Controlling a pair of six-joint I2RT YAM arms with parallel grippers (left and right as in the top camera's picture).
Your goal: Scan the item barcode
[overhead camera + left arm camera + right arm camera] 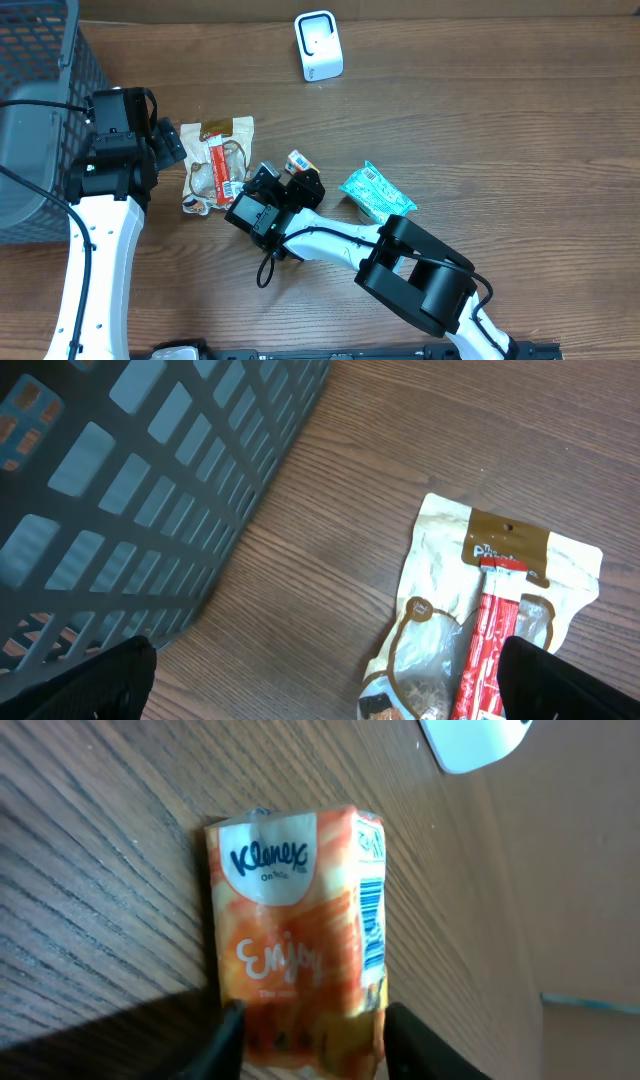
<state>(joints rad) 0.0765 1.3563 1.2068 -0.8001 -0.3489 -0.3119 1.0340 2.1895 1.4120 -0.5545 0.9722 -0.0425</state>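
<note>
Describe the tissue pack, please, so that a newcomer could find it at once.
Start at the white scanner at the far edge and come toward the middle, between the tan snack pouch and the teal packet. The tissue pack is the smallest of the three, orange and white, marked Kleenex.

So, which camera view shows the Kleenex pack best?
The right wrist view: the Kleenex pack sits large in the middle of the frame, with its logo and barcode visible. The overhead view shows the pack only small and partly hidden. The left wrist view does not show it.
</note>
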